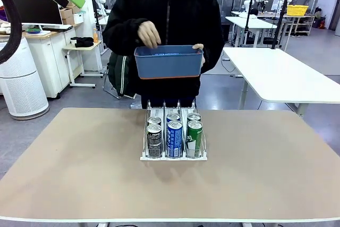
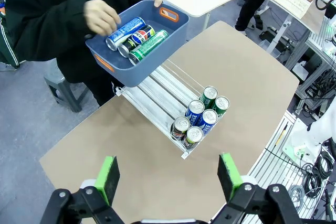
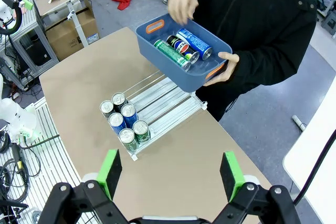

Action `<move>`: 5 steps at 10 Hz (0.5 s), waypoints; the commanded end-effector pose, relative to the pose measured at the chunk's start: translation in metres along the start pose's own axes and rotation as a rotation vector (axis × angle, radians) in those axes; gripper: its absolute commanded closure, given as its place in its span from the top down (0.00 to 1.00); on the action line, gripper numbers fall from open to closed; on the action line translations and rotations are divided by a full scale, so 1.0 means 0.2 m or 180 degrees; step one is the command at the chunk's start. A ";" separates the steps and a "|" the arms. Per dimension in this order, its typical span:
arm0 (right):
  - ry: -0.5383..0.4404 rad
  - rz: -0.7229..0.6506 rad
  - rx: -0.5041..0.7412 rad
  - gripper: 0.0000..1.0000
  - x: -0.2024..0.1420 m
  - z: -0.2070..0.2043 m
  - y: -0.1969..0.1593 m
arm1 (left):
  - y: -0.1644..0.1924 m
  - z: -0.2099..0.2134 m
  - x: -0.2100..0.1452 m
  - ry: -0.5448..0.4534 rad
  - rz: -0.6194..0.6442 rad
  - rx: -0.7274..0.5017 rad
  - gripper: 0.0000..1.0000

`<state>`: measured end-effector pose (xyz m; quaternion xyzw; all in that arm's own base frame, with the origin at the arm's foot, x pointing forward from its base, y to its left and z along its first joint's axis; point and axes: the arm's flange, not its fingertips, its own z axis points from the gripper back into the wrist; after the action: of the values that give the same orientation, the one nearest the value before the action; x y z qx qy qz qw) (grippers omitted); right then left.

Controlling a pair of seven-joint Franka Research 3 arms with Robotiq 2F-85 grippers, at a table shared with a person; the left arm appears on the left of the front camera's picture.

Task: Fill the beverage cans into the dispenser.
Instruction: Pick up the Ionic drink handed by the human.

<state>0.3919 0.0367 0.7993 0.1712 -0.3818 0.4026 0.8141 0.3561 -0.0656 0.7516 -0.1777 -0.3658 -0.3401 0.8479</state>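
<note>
front view has the dispenser (image 1: 173, 157) standing on the desk (image 1: 74, 168) midway between the side edges, with its far end reaching the far edge, where a person (image 1: 170, 14) stands. six cans stand upright in two rows at the end of the dispenser nearer the robot's edge. two black cans (image 1: 154, 141) are in the left lane, two blue-and-white cans (image 1: 174, 139) in the middle lane and two green cans (image 1: 194, 139) in the right lane. each pair sits one just behind the other. bare rails run back from them toward the far edge.

the person holds a blue tub (image 1: 168, 63) in the air above the dispenser's far end. one of the person's hands (image 1: 198, 48) grips its rim on the side toward the desk's right edge. the person's other hand (image 1: 149, 34) is raised over the tub with fingers curled.

left wrist view looks down into the tub. three cans lie on their sides there, side by side and touching: a blue-and-white can (image 2: 125, 31), a black pepsi can (image 2: 137, 39) and a green can (image 2: 148, 45).

the left hand (image 2: 168, 167) hangs high above the desk toward its left edge. its fingers are spread wide, the green pads well apart, with nothing between them. the right hand (image 3: 170, 162) hangs just as high toward the right edge, also spread wide and holding nothing.
</note>
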 end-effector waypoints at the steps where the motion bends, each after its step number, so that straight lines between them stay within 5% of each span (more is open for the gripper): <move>1: -0.0003 -0.0006 -0.0002 1.00 0.00 0.00 0.00 | 0.00 0.00 0.00 0.0004 0.0002 -0.0001 1.00; 5: -0.0003 -0.0006 -0.0002 1.00 0.00 0.00 0.00 | 0.00 0.00 0.00 0.0004 0.0002 -0.0001 1.00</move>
<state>0.3919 0.0367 0.7993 0.1712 -0.3818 0.4026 0.8141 0.3561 -0.0656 0.7516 -0.1777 -0.3658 -0.3401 0.8479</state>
